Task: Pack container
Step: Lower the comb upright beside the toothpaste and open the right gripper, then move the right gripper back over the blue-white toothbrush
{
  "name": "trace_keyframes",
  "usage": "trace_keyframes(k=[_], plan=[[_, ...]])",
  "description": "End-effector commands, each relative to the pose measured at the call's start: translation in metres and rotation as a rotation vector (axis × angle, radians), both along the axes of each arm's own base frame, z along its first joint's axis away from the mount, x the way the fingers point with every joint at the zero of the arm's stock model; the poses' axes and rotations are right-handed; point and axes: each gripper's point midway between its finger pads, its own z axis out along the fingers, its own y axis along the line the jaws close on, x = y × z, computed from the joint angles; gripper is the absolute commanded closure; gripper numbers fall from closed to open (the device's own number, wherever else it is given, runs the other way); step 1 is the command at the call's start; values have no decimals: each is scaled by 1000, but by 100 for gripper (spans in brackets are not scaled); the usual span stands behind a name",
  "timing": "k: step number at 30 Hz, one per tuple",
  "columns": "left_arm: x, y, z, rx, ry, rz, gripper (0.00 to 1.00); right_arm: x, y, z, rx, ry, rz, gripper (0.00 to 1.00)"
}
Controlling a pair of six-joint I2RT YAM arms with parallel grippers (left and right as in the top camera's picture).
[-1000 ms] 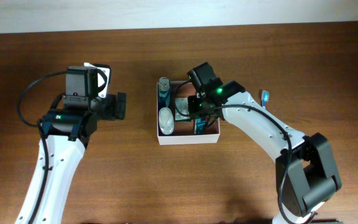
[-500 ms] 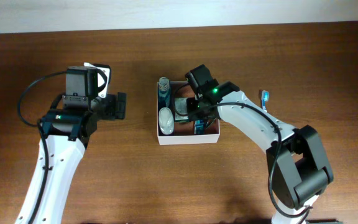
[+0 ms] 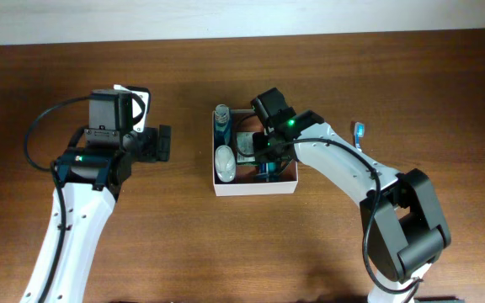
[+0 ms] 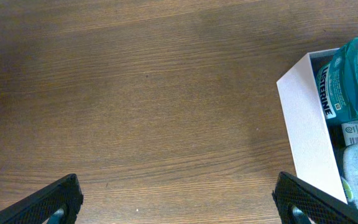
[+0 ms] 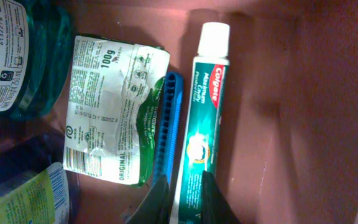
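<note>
In the overhead view the right gripper [image 3: 263, 168] and its arm cover much of the container [image 3: 255, 188], so the contents are only partly seen from there. The right wrist view cuts off the lower end of the toothpaste tube [image 5: 199, 124]. There, 2 dark fingers [image 5: 157, 200] stand close on both sides of the tube. The jaws are nearly closed, but I cannot tell if they press on the tube or only stand beside it. The left gripper [image 4: 179, 198] shows only 2 black textured fingertips [image 4: 58, 198] at the bottom corners. They are spread wide over the bare wooden table [image 4: 135, 99], with nothing between them. A small blue and white object [image 3: 359, 130] lies on the table right of the box, too small to name. The tube is smooth, green and white with a white cap, and it lies flat. Just beside it lies a blue ribbed plastic strip [image 5: 171, 118], then a wrinkled white and green packet [image 5: 114, 118], and then a clear teal mouthwash bottle [image 5: 17, 56], also cut off. The container is square and shallow, with an open top, thin white walls [image 4: 306, 118] and a reddish-brown floor [image 5: 303, 93]. It stands at the middle of the table, between the 2 arms.
</note>
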Motion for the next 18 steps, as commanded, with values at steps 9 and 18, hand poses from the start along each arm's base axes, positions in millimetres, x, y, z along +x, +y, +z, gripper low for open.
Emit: trace_keyframes(k=[9, 18], plan=[[2, 0, 0, 4, 0, -14, 0, 12, 6, 37, 20, -53, 11, 88], [2, 0, 0, 4, 0, -14, 1, 29, -22, 110, 35, -126, -3, 87]])
